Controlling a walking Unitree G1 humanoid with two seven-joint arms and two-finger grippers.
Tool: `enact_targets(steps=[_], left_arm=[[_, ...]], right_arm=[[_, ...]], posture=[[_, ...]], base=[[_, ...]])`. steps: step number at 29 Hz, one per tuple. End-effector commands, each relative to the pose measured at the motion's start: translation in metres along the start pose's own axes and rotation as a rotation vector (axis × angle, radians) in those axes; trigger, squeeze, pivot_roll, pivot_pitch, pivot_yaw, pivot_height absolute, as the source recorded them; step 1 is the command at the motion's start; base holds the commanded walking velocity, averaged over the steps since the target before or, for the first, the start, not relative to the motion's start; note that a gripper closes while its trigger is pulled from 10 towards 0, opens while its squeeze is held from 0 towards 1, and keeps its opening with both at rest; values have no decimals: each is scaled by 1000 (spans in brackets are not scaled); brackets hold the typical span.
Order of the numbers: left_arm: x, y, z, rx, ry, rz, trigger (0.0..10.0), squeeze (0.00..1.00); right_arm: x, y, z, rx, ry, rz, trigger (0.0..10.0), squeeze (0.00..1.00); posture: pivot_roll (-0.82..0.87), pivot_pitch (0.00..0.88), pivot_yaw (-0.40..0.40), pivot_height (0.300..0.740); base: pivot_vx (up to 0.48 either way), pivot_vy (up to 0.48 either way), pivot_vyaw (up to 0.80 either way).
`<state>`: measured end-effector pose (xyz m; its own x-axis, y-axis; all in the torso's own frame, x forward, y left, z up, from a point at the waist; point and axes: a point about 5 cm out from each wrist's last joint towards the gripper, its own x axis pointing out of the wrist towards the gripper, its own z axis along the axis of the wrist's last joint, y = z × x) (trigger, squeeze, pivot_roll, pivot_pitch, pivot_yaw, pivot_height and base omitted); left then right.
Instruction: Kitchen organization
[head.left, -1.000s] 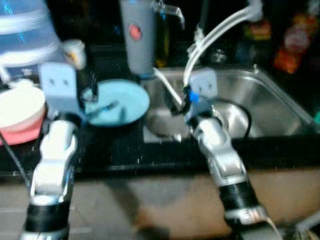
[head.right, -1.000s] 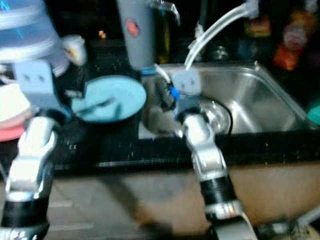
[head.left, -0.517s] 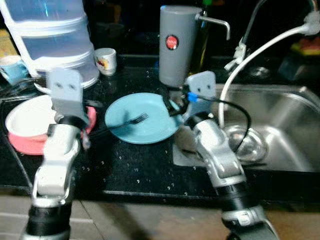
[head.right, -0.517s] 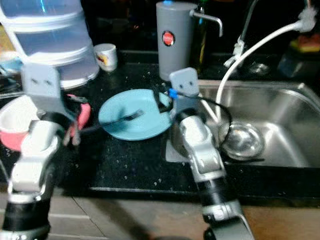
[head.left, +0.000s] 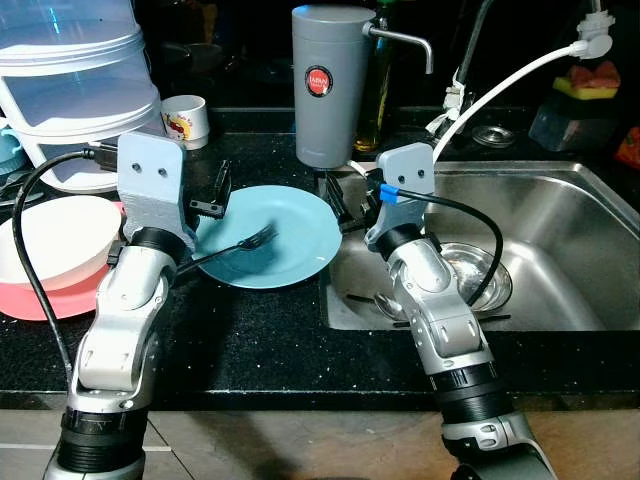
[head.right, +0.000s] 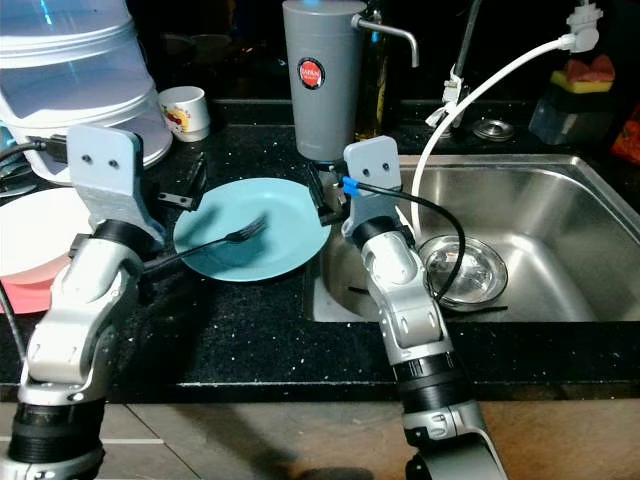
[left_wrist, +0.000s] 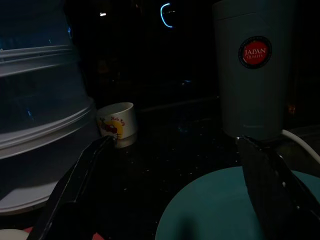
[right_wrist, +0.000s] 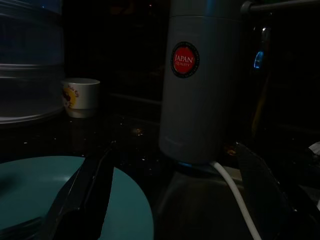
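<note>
A light blue plate (head.left: 285, 240) lies on the black counter, left of the sink. A black fork (head.left: 240, 246) rests across it, tines toward the middle and handle running off under my left arm. My left gripper (head.left: 212, 195) hovers open over the plate's left rim, and its wrist view shows both fingers (left_wrist: 80, 180) spread wide, only the right one above the plate (left_wrist: 220, 210). At the plate's right rim, by the sink's corner, my right gripper (head.left: 342, 207) is also open and holds nothing. A grey water dispenser (head.left: 325, 85) stands just behind the plate.
The steel sink (head.left: 585, 235) on the right holds a steel bowl (head.left: 478, 275) and a spoon (head.left: 385, 300). A white bowl (head.left: 50, 238) sits on a pink plate (head.left: 40, 302) at the left. Behind stand clear stacked containers (head.left: 75, 90), a small cup (head.left: 183, 117) and a white hose (head.left: 510, 80).
The camera has swung and steadied, and the blur is gone. My left gripper has moved from beside the pink plate to the blue plate's left rim. The right gripper stays by the plate's right rim.
</note>
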<state>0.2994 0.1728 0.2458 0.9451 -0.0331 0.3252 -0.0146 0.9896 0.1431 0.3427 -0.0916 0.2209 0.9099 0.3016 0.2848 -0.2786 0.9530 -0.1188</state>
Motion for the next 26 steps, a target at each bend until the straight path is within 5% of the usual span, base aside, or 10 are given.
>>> enact_targets(steps=[1, 17, 24, 25, 26], left_arm=[[1, 0, 1, 16, 2, -7, 10000, 0], [0, 2, -1, -12, 22, -5, 10000, 0], [5, 15, -16, 68, 171, -16, 10000, 0], [6, 16, -18, 80, 182, -50, 10000, 71], [7, 15, -18, 98, 187, -88, 10000, 1000]], right_arm=[[1, -1, 3, 17, -10, -6, 10000, 0], [3, 4, 5, 20, -15, 9, 10000, 0], [4, 3, 0, 21, 18, 6, 10000, 0], [4, 3, 0, 22, 22, 6, 10000, 0], [4, 3, -1, 22, 29, 7, 10000, 0]], posture=[[60, 0, -12, 740], [64, 0, -21, 740], [70, 0, -26, 740], [72, 0, -27, 740], [71, 0, -25, 740]], base=[[0, -480, 0], [0, -60, 0], [0, 0, 0], [0, 0, 0], [0, 0, 0]])
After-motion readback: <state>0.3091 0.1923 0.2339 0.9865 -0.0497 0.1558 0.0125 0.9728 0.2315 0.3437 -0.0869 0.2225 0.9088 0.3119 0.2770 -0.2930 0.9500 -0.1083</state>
